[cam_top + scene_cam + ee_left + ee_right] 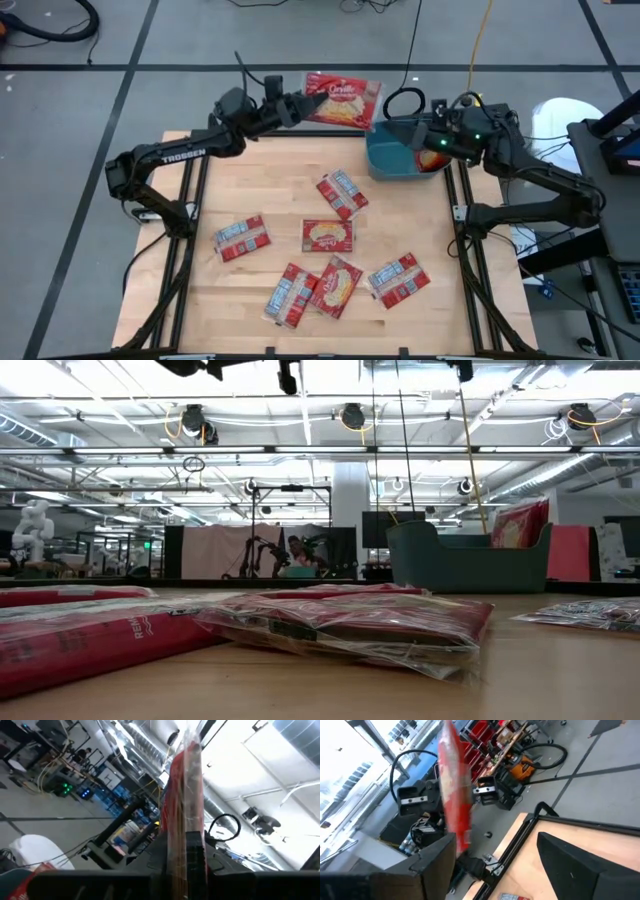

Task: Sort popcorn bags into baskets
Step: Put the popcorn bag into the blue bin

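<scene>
- Basket (390,160): one teal-blue plastic bin at the far right corner of the wooden table (250,190); serves as landmark. In the low view it stands upright with a red packet (520,523) leaning up out of it at the right end.
- Left gripper (300,105): raised just left of the basket, beyond the table's far edge. Fingers nearly closed, pinching a popcorn bag (343,100) by its edge; the bag hangs in the air beside the basket's far left corner, yellow picture face upward. In the left wrist view the held bag runs edge-on between the dark fingers (195,860).
- Right gripper (425,135): over the basket's left end. Fingers spread wide with nothing gripped between them; a red packet (454,790) shows blurred just ahead of the left finger (432,865).
- Loose popcorn bags, six on the table, all nearer than the basket: one (342,192) just beside its near left corner; one (329,236) at the table's middle; one (242,238) far left; three along the near edge (290,294) (336,285) (398,279).
</scene>
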### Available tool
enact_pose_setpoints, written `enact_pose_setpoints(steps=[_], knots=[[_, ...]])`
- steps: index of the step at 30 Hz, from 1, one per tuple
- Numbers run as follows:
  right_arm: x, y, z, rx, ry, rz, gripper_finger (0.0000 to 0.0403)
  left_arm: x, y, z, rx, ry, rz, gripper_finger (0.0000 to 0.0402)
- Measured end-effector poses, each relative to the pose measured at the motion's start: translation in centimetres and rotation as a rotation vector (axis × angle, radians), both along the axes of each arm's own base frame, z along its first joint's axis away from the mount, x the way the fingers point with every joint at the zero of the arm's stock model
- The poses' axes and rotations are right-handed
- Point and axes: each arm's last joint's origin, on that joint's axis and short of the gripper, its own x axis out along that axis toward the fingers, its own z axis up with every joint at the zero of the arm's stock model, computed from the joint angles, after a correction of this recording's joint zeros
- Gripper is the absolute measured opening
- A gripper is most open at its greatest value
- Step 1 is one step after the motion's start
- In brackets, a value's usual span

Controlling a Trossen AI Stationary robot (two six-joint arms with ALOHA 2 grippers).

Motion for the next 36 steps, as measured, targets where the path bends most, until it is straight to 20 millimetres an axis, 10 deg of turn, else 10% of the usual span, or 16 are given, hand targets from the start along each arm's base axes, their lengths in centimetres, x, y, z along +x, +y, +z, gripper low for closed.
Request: enact_pose_setpoints(steps=[14, 36], knots=[[2.5, -1.3, 0.1, -0.017, -0.093, 0.029, 0.0230, 1.8, -1.4, -1.2, 0.020, 0.031, -0.036, 0.0037], [3.3, -1.7, 0.3, -0.100, -0.126, 0.068, 0.0007, 2.2, -1.8, -1.7, -0.017, 0.069, -0.028, 0.0094]])
